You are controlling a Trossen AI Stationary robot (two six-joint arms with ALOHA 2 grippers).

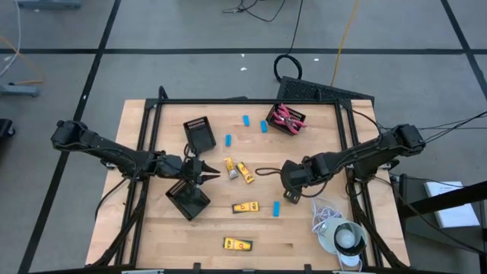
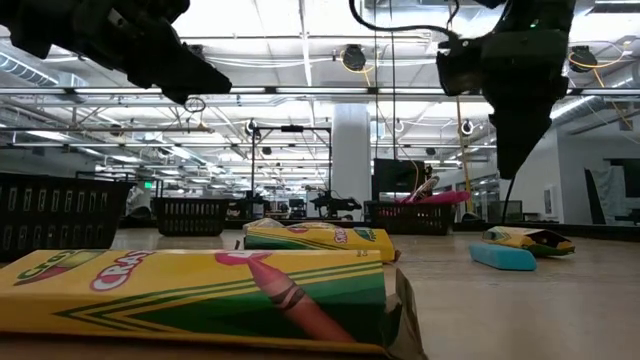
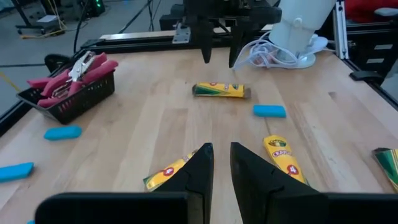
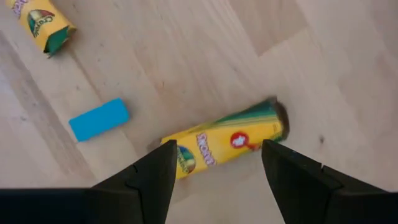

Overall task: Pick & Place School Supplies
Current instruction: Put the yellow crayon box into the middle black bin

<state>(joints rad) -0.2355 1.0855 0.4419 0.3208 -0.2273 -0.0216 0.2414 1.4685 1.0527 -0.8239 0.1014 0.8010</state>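
1. my right gripper [image 1: 293, 196] hangs over the table's middle-right, fingers [image 4: 149, 177] spread wide apart, holding nothing.
2. in my right wrist view a crayon box [image 4: 227, 144] lies on the wood between and just beyond the two fingers, not touched by either that i can see.
3. a blue eraser [image 4: 99, 119] lies near that box, apart from it, and a second crayon box [image 4: 42, 20] sits farther off.
4. my left gripper [image 1: 209, 173] is at centre-left, fingers [image 3: 198, 171] close together with a narrow gap, nothing between them.
5. just past its tips lie two crayon boxes [image 1: 228, 167] [image 1: 245, 173], side by side and angled.
6. more supplies on the table: a crayon box [image 1: 245, 207] below centre with an eraser [image 1: 277, 208] beside it, another box [image 1: 237, 244] near the front edge, and erasers [image 1: 228, 140] [image 1: 246, 120] [image 1: 264, 126] toward the back.
7. red-handled pliers [image 1: 287, 117] sit in a black basket [image 1: 275, 125] at the back right.
8. two more black baskets [image 1: 199, 134] [image 1: 188, 201] stand near my left arm; i cannot tell what is inside them.
9. a white cord and round lamp-like object [image 1: 342, 237] sit at the front right corner.
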